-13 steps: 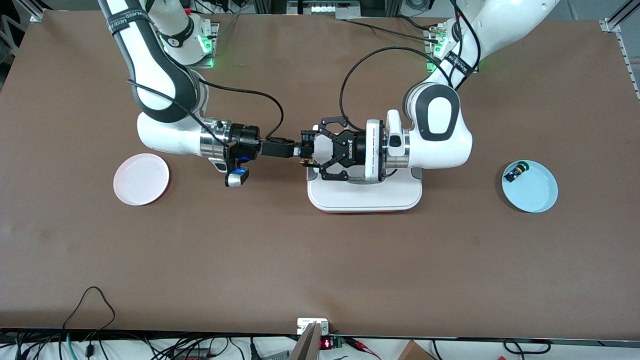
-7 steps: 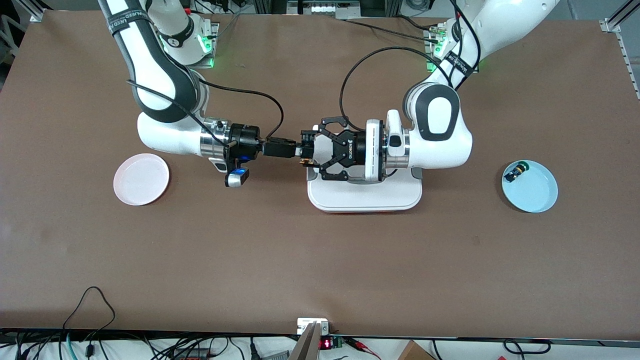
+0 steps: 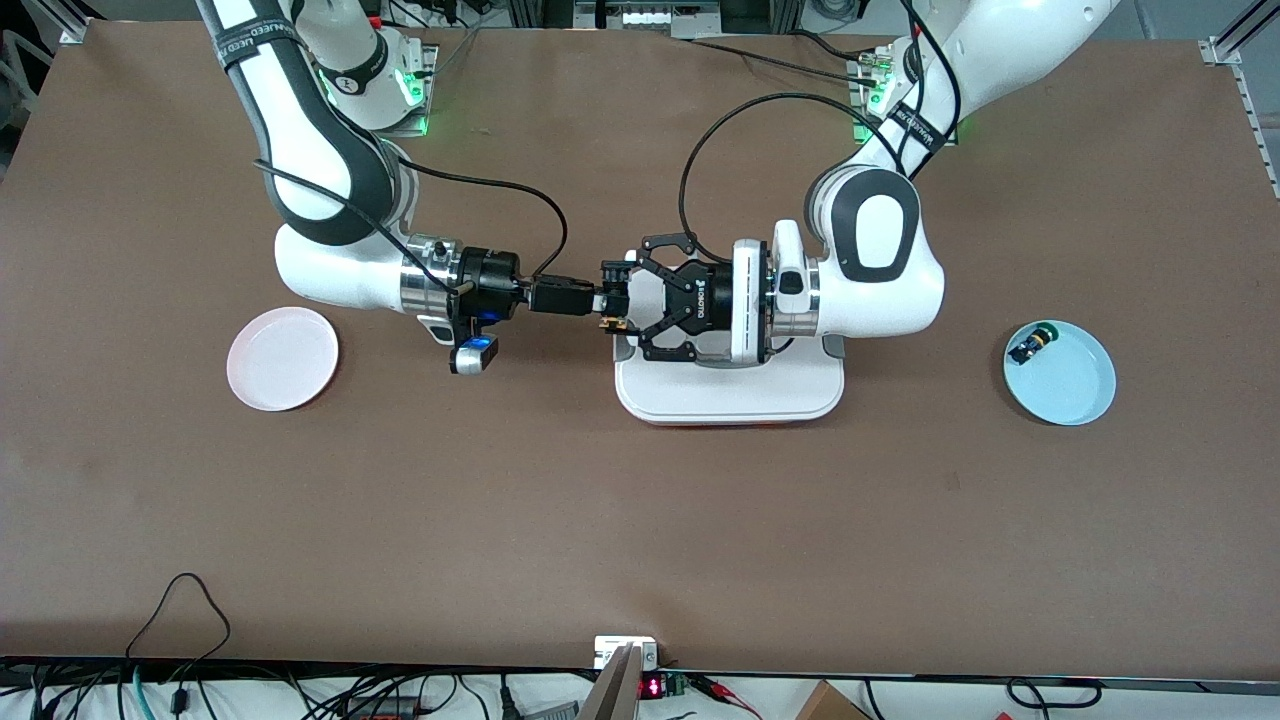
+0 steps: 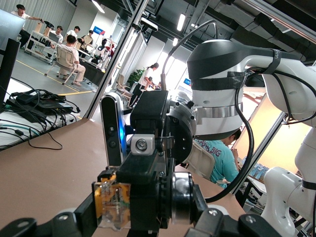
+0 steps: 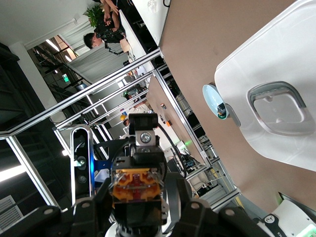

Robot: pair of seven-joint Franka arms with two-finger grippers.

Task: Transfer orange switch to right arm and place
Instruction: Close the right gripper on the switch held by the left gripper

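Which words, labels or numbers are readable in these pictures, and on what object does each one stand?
"BIG": end of a print on a seated person's teal shirt, left wrist view.
White brand word on the left pincer, front view: too small to read.
White lettering on the arm straps, front view: too blurred to read.
Red digits on a small display at the table edge: unreadable.

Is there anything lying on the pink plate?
No, the pink plate lies bare near the right arm's end of the table.
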